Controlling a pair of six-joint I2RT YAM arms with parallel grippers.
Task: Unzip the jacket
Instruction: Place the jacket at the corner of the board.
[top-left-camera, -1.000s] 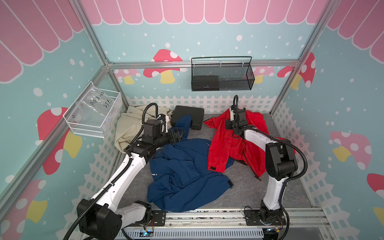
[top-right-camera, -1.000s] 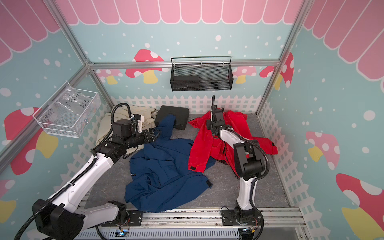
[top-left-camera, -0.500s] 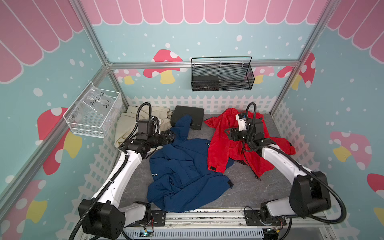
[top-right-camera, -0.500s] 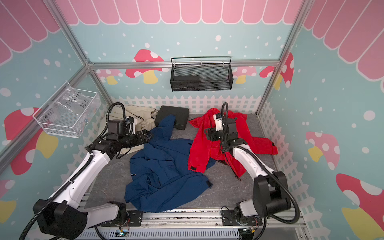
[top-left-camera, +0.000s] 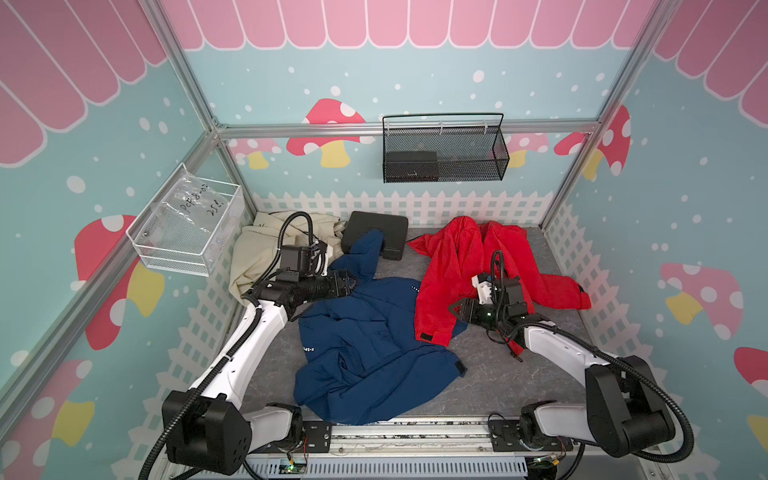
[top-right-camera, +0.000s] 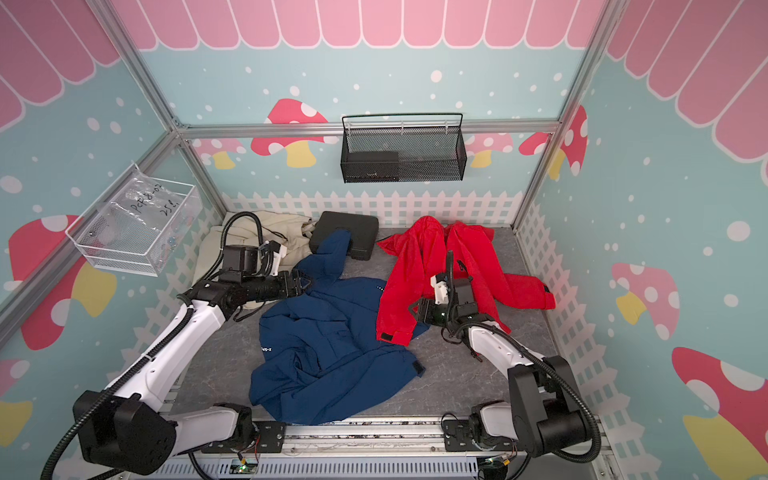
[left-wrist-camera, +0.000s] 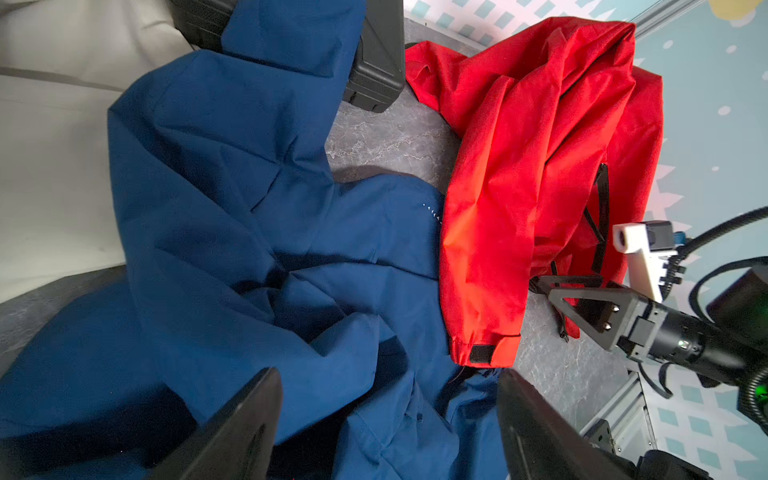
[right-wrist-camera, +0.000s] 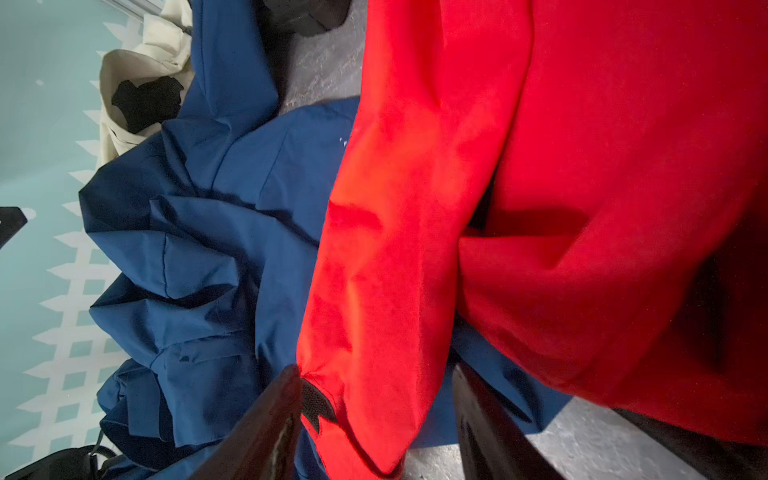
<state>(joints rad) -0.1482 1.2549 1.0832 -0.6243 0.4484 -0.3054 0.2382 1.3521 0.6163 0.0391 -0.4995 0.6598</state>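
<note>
At 3 o'clock on the table (top-left-camera: 519, 374) | right gripper (top-left-camera: 453, 309) parted, empty; left gripper (top-left-camera: 351, 282) wide, empty | risk: jaws pinch only the red jacket (top-left-camera: 453, 266) sleeve

There were three jackets: a red jacket (top-left-camera: 457, 266), a blue jacket (top-left-camera: 365, 332) and a beige jacket (top-left-camera: 253, 253). There was one black case (top-left-camera: 386, 228), one black mesh basket (top-left-camera: 444, 166) and one clear basket (top-left-camera: 187, 232).

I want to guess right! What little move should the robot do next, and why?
Probably the right end effector should dip and pinch the red jacket to shift it. Its jaws stand open just over that jacket, while the blue jacket's zipper hides in the crumples. The red jacket looks open already, and the right end effector is open, holding nothing.
</note>
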